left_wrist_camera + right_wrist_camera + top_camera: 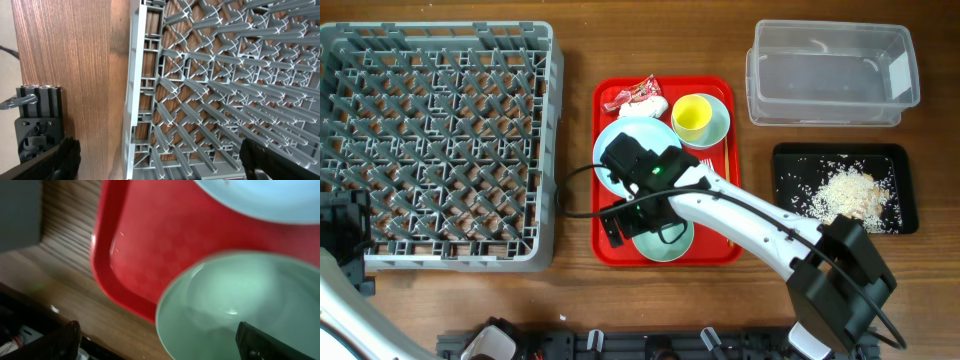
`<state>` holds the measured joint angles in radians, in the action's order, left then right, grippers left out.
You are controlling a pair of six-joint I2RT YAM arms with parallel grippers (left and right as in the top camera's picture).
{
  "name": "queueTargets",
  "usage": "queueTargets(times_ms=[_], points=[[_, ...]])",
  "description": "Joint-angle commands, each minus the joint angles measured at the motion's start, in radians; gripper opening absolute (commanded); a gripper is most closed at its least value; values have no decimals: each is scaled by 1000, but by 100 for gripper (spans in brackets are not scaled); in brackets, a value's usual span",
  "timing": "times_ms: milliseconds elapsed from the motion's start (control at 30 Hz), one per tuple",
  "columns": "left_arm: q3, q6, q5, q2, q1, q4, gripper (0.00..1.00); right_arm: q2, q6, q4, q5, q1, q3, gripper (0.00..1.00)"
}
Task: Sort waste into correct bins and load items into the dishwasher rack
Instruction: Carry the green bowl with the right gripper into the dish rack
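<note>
The grey dishwasher rack (440,140) stands at the left. A red serving tray (730,215) holds the red wrapper (628,96), white napkin (655,105), yellow cup (692,117) inside a pale-blue bowl (722,125), pale-blue plate (620,135), fork (706,163) and a second bowl (670,248). My right gripper (625,225) is open and empty, low over that front bowl's left rim; the right wrist view shows the gripper (160,345), the bowl (240,305) and the plate (265,197). My left gripper (345,225) is open and empty over the rack's front-left corner (225,75).
The clear tub (830,75) sits at the back right, with nothing in it. The black tray (788,160) in front of it holds the white rice scraps (850,195). My right arm crosses the tray from the front right and hides part of the plate.
</note>
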<state>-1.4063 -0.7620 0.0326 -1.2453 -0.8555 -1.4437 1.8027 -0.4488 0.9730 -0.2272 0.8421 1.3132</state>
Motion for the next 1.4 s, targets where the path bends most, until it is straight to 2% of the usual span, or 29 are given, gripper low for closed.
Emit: queueTargets(times_ms=[0,67,100,133,233,333,500,700,867,933,1033,1167,1267,1367], points=[[2,-13,15,2,-9,-1,100,7,-33,18,67,3,-2,93],[2,-13,15,2,-9,-2,100,7,-45,-1,67,11,-3,66],[2,-13,15,2,-9,-2,100,7,-48,-13,68,19,-3,58],[2,-12,15,2,-9,-2,100,7,-48,-29,74,32,-3,54],[2,-12,15,2,-9,-5,100,13,-53,-72,122,85,-3,52],[2,-8,15,2,-9,-6,100,48,-117,-68,209,140,-3,52],[2,-8,11,2,-9,-9,100,125,-126,-66,238,159,-3,51],[2,-9,9,2,-9,-9,100,135,-100,-48,248,159,-3,37],[2,-8,7,2,-9,-13,100,139,-100,-19,348,159,-3,12],[2,-8,7,2,-9,-13,100,139,-89,-21,349,159,-3,4],[2,-8,-1,2,-9,-13,100,139,-74,-21,306,162,-1,4],[2,-9,0,2,-9,-12,100,137,-74,58,278,162,101,4],[2,-9,0,2,-9,-12,100,135,-21,142,277,162,302,4],[2,-9,-1,2,-9,-12,100,135,58,134,239,162,494,4]])
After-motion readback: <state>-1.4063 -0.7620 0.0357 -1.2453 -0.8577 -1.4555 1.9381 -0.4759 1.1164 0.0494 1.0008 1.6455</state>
